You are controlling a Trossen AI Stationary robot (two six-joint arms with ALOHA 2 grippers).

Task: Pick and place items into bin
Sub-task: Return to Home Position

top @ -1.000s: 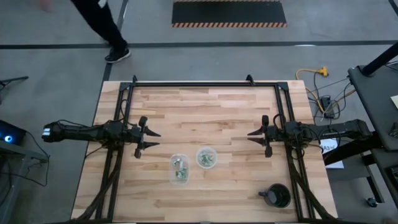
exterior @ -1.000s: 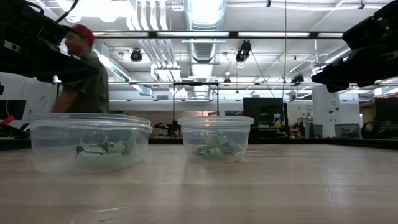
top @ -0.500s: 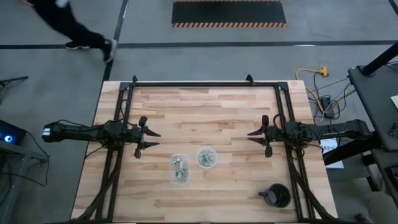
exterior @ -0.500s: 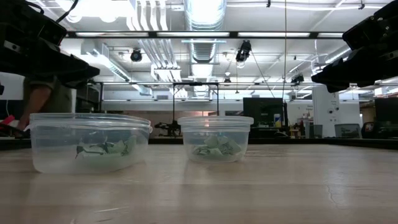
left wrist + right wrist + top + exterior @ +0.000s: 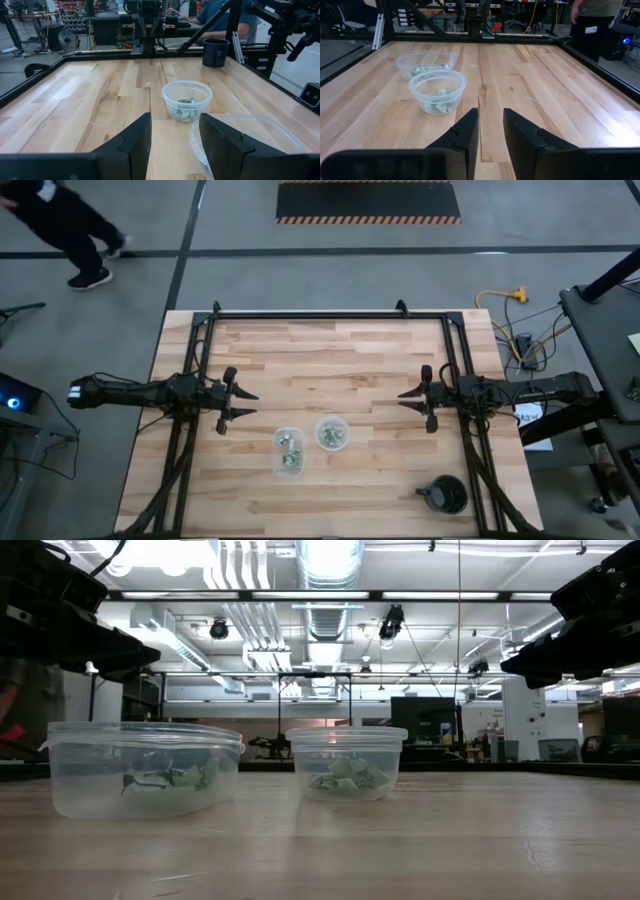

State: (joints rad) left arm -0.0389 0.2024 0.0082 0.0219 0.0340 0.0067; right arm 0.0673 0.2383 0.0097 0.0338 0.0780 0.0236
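Tiny pale green and silvery items lie inside two clear containers on the wooden table: a round cup (image 5: 332, 432) and a wider tub (image 5: 289, 451) next to it on its left and nearer. Both stand on their bases. In the low view the tub (image 5: 145, 768) is left and the cup (image 5: 346, 762) right. My left gripper (image 5: 243, 403) hovers open and empty left of the tub, pointing at the table's right. My right gripper (image 5: 402, 398) hovers open and empty right of the cup, pointing left. The left wrist view shows the cup (image 5: 186, 100), and the right wrist view shows the cup (image 5: 437, 90) and the tub (image 5: 425, 62).
A black mug-like object (image 5: 445, 495) stands near the table's near right corner. A dark frame (image 5: 310, 316) runs along the far edge and both sides. Bare wood lies between the grippers and toward the far edge. A person (image 5: 60, 220) walks on the floor beyond the far left corner.
Both arms and the containers have kept still. The person beyond the table's far edge has walked off toward the left.
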